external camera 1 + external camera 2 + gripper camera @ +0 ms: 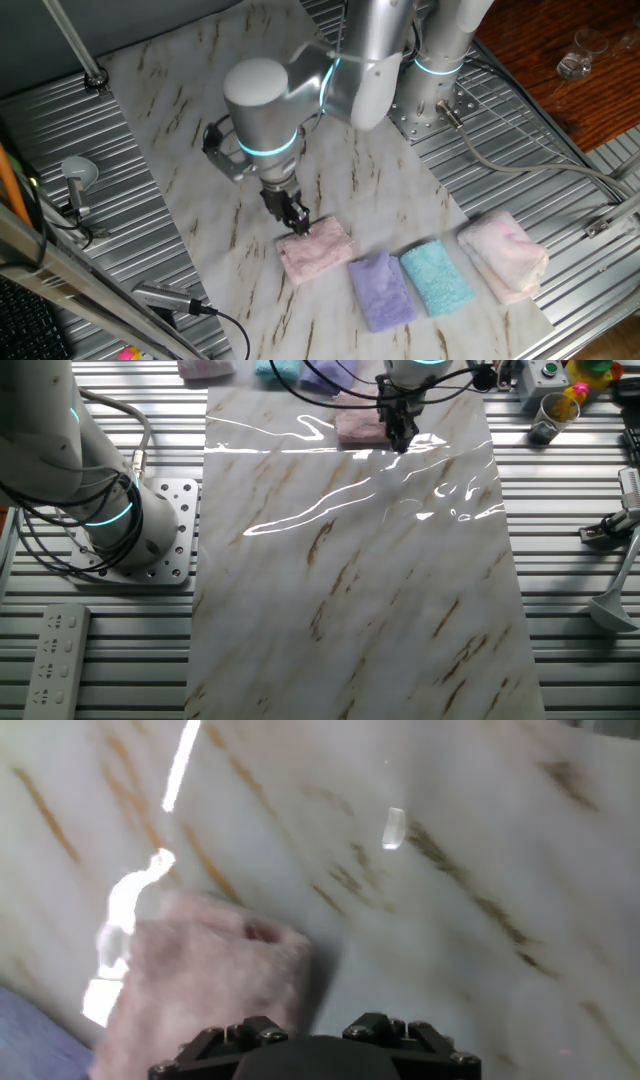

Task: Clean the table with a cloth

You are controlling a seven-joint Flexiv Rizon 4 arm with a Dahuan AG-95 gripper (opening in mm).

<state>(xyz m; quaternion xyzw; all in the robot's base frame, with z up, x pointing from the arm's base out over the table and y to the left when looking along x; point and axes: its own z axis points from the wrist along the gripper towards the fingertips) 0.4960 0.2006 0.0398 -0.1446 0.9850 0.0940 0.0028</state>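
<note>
The cloth (316, 249), a small fluffy dusty-pink towel, lies flat near the front edge of the white marble-look table (190, 110). It also shows in the other fixed view (357, 426) and at lower left in the hand view (205, 975). My gripper (297, 220) points down at the cloth's upper left corner, its dark fingers partly open and touching or just above the edge. It also shows in the other fixed view (401, 438). The hand view shows only the gripper's base, so the fingertips are hidden and I cannot tell if they pinch the cloth.
A purple towel (381, 290), a teal towel (437, 278) and a larger pale pink-white towel (503, 254) lie in a row to the cloth's right. Ribbed grey metal (90, 230) surrounds the slab. The arm's base (120, 520) stands right of the slab.
</note>
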